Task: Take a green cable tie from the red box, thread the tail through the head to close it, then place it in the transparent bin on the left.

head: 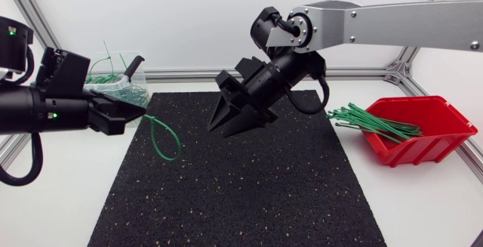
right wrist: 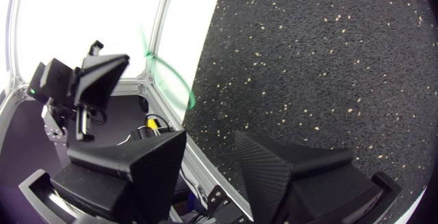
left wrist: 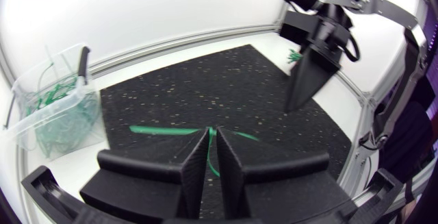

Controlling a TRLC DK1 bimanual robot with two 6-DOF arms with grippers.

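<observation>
My left gripper (head: pixel 142 111) holds a closed green cable tie (head: pixel 166 137), whose loop hangs over the left edge of the black mat. In the left wrist view its fingers (left wrist: pixel 195 162) stand almost together with the tie (left wrist: pixel 161 130) pinched between them. My right gripper (head: pixel 221 130) hangs open over the mat's far middle, tips pointing down towards the loop, a short way from it. The right wrist view shows my right gripper (right wrist: pixel 211 138) with nothing in its wide gap, and the loop (right wrist: pixel 183 87) ahead of it. The transparent bin (head: pixel 102 88) sits just behind my left gripper.
The red box (head: pixel 423 149) stands at the right edge of the table with a bundle of green ties (head: pixel 373 122) sticking out over its left rim. The transparent bin (left wrist: pixel 61 114) holds several closed ties. A black mat (head: pixel 241 186) covers the middle.
</observation>
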